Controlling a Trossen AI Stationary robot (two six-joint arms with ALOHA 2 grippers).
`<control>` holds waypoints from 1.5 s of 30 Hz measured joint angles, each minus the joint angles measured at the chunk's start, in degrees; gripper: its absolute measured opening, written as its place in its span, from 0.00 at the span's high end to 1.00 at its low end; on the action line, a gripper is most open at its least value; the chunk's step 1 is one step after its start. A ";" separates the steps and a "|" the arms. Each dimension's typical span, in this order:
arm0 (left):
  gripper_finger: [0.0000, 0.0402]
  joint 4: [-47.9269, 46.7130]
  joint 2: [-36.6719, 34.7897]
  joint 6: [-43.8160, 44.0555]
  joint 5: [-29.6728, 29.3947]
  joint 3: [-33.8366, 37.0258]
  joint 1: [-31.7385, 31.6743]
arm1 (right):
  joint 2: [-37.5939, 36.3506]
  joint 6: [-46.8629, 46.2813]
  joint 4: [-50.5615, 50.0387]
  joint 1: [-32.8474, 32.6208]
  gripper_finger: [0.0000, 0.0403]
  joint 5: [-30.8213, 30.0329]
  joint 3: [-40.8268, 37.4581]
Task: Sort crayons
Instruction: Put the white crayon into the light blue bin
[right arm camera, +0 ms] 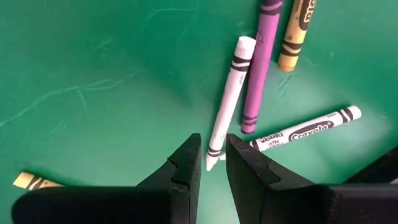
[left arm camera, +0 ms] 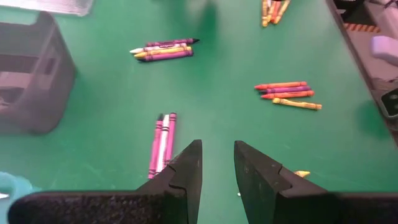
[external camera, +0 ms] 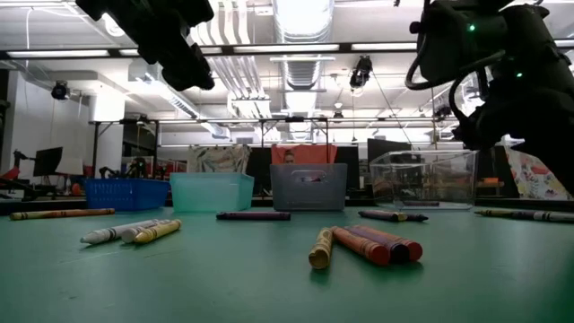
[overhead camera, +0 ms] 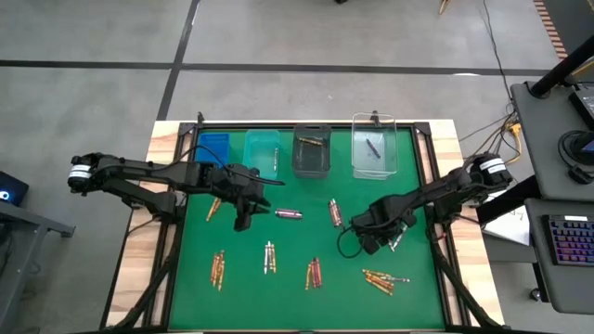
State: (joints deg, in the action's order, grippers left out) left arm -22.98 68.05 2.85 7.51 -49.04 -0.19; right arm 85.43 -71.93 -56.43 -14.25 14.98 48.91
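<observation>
Right claw low over green counter, narrowly parted astride slim white paper-wrapped crayon, apparently for pickup; left claw narrowly parted, empty, raised.

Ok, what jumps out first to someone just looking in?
The right gripper sits low over a white crayon, fingers slightly apart around its tip, beside a purple crayon. Four bins line the green mat's far edge, the blue bin leftmost; crayon clusters lie scattered.

Overhead, table-level, two wrist cameras (close).
</observation>
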 joint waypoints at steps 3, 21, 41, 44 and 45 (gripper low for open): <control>0.81 0.05 0.00 -0.69 -1.05 0.00 -0.02 | 0.13 -1.15 0.31 -0.34 0.84 -0.08 -0.04; 0.81 0.66 0.00 -0.82 -1.12 0.00 -0.02 | 0.18 -2.68 2.15 -0.51 0.84 -3.18 -1.36; 0.81 0.82 0.00 -0.82 -1.11 0.00 -0.02 | 0.09 -1.48 8.08 -0.55 0.84 -4.73 -4.66; 0.81 0.95 0.00 -0.82 -1.12 0.00 -0.02 | 0.09 -0.91 8.39 -0.55 0.85 -4.92 -4.66; 0.81 0.98 0.00 -0.82 -1.12 0.00 -0.02 | 0.09 -0.84 8.47 -0.55 0.86 -4.92 -4.66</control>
State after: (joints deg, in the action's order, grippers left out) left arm -22.00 68.05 2.02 6.40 -49.04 -0.21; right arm 85.52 -72.77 -47.95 -14.81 10.07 44.25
